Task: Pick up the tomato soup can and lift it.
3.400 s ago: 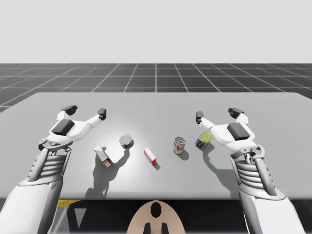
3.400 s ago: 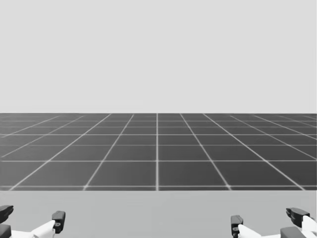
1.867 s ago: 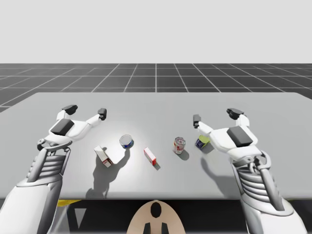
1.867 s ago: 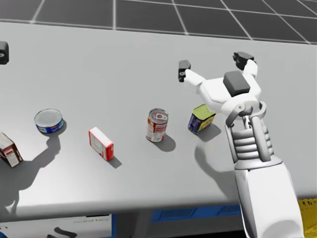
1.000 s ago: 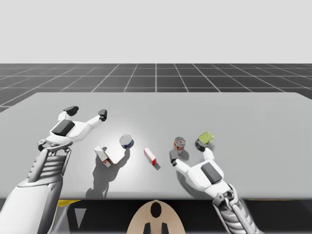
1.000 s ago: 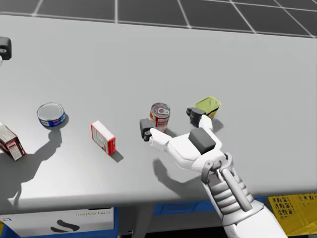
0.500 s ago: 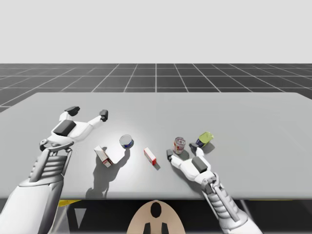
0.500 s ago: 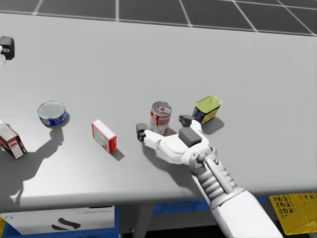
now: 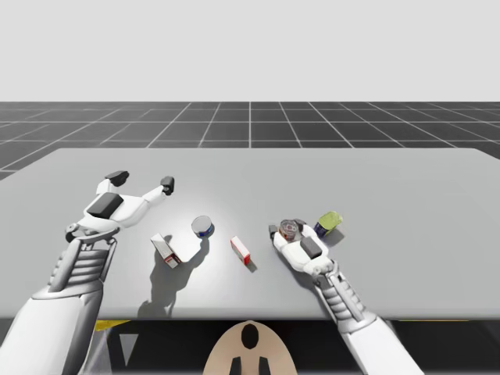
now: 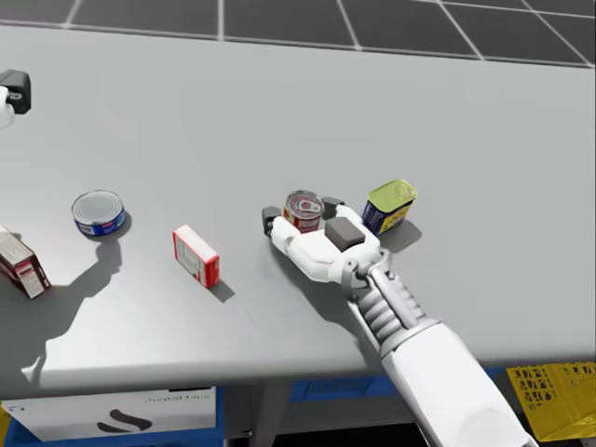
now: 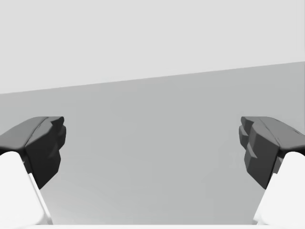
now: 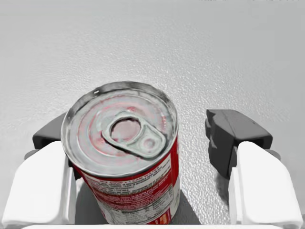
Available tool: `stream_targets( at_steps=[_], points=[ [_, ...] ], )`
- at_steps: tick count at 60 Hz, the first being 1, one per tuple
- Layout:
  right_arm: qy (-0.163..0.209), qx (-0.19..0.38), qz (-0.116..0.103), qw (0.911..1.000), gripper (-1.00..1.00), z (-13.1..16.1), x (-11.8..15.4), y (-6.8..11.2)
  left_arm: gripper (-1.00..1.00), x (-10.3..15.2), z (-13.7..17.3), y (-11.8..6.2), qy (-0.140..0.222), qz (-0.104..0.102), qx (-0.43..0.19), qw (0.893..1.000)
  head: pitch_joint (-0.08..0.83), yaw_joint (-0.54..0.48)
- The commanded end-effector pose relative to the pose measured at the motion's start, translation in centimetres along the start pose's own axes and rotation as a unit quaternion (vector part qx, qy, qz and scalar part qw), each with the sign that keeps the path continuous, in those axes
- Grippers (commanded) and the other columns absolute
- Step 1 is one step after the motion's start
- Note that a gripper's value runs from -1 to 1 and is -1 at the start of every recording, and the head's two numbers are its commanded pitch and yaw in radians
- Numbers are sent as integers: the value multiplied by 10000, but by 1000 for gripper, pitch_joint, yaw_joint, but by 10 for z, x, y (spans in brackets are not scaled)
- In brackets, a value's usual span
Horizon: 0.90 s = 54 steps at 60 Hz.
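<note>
The tomato soup can (image 12: 124, 157), red and white with a silver pull-tab lid, stands upright on the grey table (image 10: 279, 102). My right gripper (image 12: 143, 138) is open and straddles it: one finger lies against the can's side, and a gap shows between the can and the other finger. In the head view the can (image 10: 304, 209) sits between the fingers of the right gripper (image 10: 301, 220), as in the high view, where the can (image 9: 291, 228) stands in the right gripper (image 9: 287, 232). My left gripper (image 9: 142, 180) hovers open at the far left; nothing lies between its fingers (image 11: 45, 143).
A tilted green-topped blue can (image 10: 389, 205) lies just right of my right hand. A small red and white box (image 10: 196, 256), a flat blue can (image 10: 97, 212) and another box (image 10: 20, 261) stand to the left. The table's front edge (image 10: 233, 377) is close behind the arm.
My head turned down to the table. My right arm swung back, then came forward low until its open fingers stand either side of the soup can. The left arm stayed put.
</note>
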State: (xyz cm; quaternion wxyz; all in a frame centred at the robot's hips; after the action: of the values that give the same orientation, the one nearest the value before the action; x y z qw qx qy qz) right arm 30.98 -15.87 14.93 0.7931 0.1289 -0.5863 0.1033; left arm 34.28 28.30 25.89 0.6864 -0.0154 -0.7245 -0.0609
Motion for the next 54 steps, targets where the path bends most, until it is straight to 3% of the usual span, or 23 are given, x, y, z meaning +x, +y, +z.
stream_targets(
  at_steps=[1,12,31,43,54],
  points=[
    [-83,171,-385,9991,1000,-5,-6,15,-1000,0,-1,0,-1,-6,-2,10000,686,-180],
    [-110,240,-355,9990,1000,-4,-7,17,-1000,0,-1,0,-20,-14,-6,10000,628,-179],
    [-190,289,-312,9989,1000,-1,-6,19,-1000,-1,0,0,-21,-46,0,10000,364,-182],
    [-327,352,-219,9986,1000,5,4,22,-1000,-1,1,0,-21,-61,0,10000,332,-186],
    [-803,378,-8,9961,1000,20,46,25,-1000,-1,0,-1,-2,-80,-1,10000,331,-193]
  ],
)
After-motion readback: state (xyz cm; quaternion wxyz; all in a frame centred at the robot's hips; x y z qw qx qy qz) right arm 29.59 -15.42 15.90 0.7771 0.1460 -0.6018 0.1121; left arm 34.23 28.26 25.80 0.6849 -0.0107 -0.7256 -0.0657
